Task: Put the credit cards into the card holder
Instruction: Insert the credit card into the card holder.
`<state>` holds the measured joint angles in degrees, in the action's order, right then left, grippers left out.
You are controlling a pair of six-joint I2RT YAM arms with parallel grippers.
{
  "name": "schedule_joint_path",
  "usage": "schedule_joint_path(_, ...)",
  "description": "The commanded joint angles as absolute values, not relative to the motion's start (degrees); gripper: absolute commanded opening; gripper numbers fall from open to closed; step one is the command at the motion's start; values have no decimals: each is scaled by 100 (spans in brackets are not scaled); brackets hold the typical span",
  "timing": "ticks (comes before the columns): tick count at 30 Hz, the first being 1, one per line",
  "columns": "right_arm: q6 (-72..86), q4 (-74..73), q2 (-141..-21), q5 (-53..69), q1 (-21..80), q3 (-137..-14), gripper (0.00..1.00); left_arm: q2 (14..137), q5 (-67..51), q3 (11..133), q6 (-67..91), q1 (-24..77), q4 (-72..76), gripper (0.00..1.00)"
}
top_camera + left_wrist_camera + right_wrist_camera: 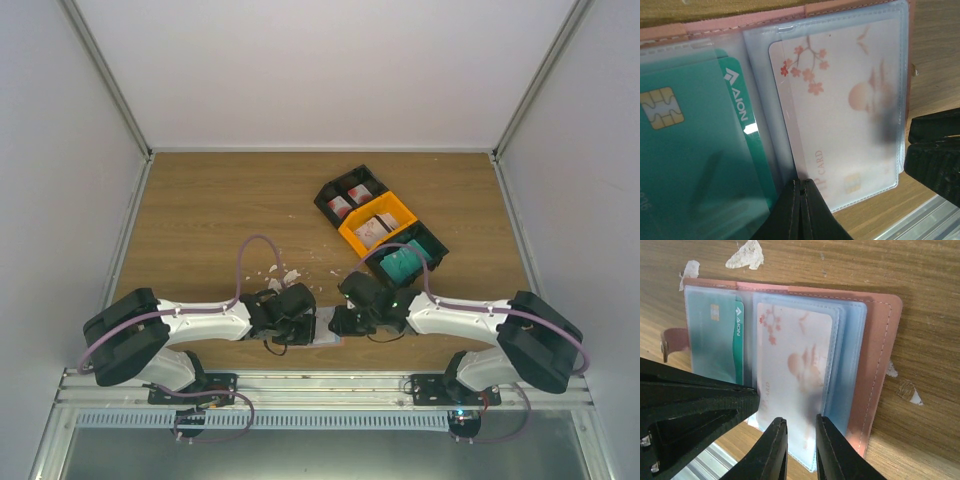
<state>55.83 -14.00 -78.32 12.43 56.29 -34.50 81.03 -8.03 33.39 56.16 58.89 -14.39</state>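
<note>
The salmon-pink card holder (325, 326) (875, 365) (740, 22) lies open on the table between both grippers, its clear sleeves facing up. A teal-green credit card (685, 165) (715, 350) sits in the left sleeve. A white credit card (840, 100) (795, 365) with red blossoms sits in the right sleeve. My left gripper (801, 182) (305, 325) is shut, its tips resting at the near edge by the fold between the two sleeves. My right gripper (800, 422) (340, 322) hovers over the near end of the white card's sleeve, jaws slightly apart, nothing between them.
Behind the right arm stand three bins in a row: a black one (350, 195) with white-red cards, an orange one (378, 225), and a black one (405, 258) with teal cards. White crumbs (280, 275) (746, 254) are scattered just beyond the holder. The table's near edge is right behind the grippers.
</note>
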Motion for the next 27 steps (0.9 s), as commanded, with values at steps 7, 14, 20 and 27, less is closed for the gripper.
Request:
schedule_joint_path(7,5514,-1377,-8130,1258,5767,-3576,23,8349,-511,2944,5678,5907,-1881,0)
schedule_joint_path(14,5479,-1144,-8141,1368,5800,-3571,14,8350,-533,2944,5658,5914,-1846,0)
schedule_joint_path(20,5458,-1428,-8027,1175,5816,-3683,25,8350,-543,2920,5653,5914,-1824,0)
schedule_joint_path(27,5386,-1344,-7980,1276,5836,-3728,19,8370,-575,2922,5591,5909,-1762,0)
